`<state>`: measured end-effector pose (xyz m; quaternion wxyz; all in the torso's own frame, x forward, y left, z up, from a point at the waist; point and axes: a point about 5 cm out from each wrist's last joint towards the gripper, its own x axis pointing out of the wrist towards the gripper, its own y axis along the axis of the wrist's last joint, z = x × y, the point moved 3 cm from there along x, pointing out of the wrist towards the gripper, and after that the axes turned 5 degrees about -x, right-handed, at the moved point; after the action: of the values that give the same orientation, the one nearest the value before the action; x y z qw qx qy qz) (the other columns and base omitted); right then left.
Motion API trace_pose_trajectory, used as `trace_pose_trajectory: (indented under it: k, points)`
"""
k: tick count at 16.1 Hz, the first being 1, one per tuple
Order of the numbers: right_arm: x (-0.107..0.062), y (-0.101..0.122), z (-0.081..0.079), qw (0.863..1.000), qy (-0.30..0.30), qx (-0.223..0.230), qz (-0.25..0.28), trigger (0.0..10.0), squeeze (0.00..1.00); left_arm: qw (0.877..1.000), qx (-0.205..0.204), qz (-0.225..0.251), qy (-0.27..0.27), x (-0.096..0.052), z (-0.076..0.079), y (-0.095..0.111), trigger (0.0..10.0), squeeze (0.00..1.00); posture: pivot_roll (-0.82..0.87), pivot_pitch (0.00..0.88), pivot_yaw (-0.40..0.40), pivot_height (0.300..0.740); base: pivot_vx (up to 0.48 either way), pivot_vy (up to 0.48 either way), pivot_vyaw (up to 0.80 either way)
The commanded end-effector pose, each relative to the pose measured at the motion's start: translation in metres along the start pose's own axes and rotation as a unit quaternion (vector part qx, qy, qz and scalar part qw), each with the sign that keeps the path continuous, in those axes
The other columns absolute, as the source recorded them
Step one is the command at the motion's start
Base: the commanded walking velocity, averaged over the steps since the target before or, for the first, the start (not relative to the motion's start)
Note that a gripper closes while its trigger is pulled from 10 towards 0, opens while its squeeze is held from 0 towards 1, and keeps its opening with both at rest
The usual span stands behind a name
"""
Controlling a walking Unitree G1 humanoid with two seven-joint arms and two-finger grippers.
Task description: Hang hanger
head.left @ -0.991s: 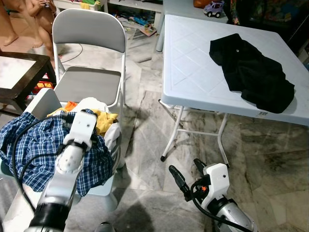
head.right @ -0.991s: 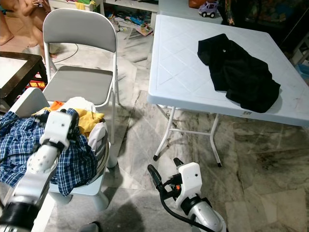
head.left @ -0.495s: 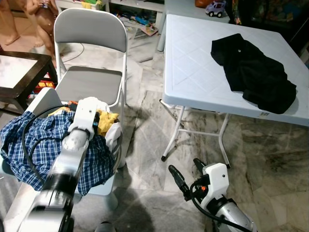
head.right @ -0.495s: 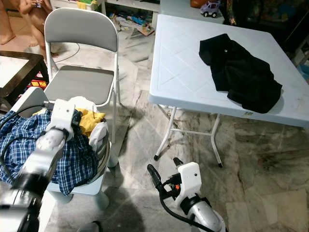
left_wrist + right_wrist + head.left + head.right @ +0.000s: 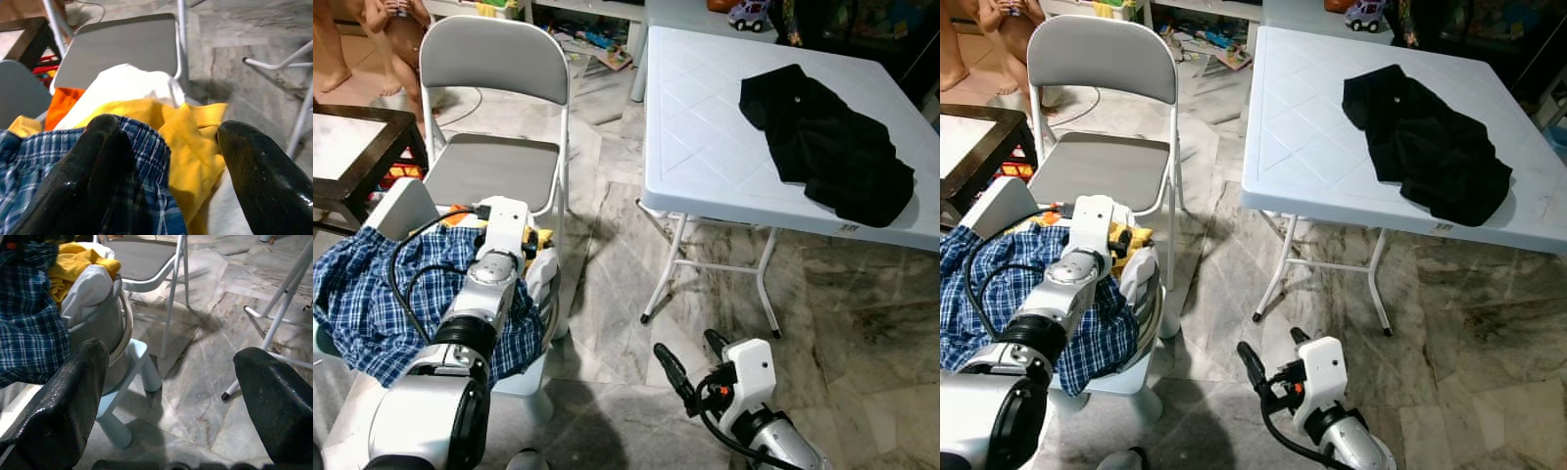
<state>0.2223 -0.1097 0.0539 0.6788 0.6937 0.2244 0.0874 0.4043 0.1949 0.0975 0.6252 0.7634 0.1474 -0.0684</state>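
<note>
**Q:** Where does the job stand?

**A:** Early, by my reckoning. My left gripper sits low over the heap of laundry, fingers spread wide and holding nothing, the blue plaid shirt right under one fingertip and the yellow garment between the two. Beyond them lie a white cloth and the grey folding chair.

**Q:** And the hanger?

**A:** I cannot make one out (it may be buried in the pile or somewhere beyond my sight). So I judge this step a search through the basket, not a hanging.

**Q:** Your other arm?

**A:** My right gripper hangs idle near the floor, fingers apart and empty, with the white folding table and its black garment well off ahead.

**Q:** What next?

**A:** Likely closing on cloth to lift it aside, gently, since the layers overlap and one pinch could drag several.
</note>
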Motion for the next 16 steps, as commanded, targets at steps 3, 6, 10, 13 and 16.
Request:
trace_pose_trajectory:
  k: [3, 6, 10, 13, 16]
  points:
    - [-0.004, 0.001, 0.003, 1.0, -0.011, -0.002, 0.003, 10.0, 0.0, 0.999, 0.012, 0.011, 0.032, 0.001, -0.016, 0.002, 10.0, 0.0, 0.13, 0.142, -0.103, 0.74, 0.0, 0.0, 0.0]
    - [-0.002, 0.002, 0.002, 1.0, -0.009, -0.002, 0.004, 10.0, 0.0, 1.0, 0.003, 0.004, 0.025, 0.001, -0.015, -0.001, 10.0, 1.0, 0.14, 0.144, -0.105, 0.74, 0.0, 0.0, 0.0]
    - [-0.001, 0.003, 0.001, 1.0, -0.004, -0.004, 0.004, 10.0, 0.0, 0.999, 0.032, -0.028, -0.007, 0.0, -0.002, -0.015, 10.0, 1.0, 0.14, 0.147, -0.109, 0.74, 0.0, 0.0, 0.0]
    - [-0.002, 0.002, 0.001, 1.0, -0.007, -0.002, 0.003, 10.0, 0.0, 0.998, 0.042, -0.039, -0.012, -0.001, -0.004, -0.021, 2.5, 0.0, 0.14, 0.149, -0.104, 0.74, 0.0, 0.0, 0.0]
    - [-0.003, 0.0, 0.001, 1.0, -0.01, -0.001, 0.001, 10.0, 0.0, 0.998, 0.038, -0.056, -0.003, -0.003, -0.013, -0.032, 0.0, 0.0, 0.14, 0.149, -0.099, 0.74, 0.0, 0.0, 0.0]
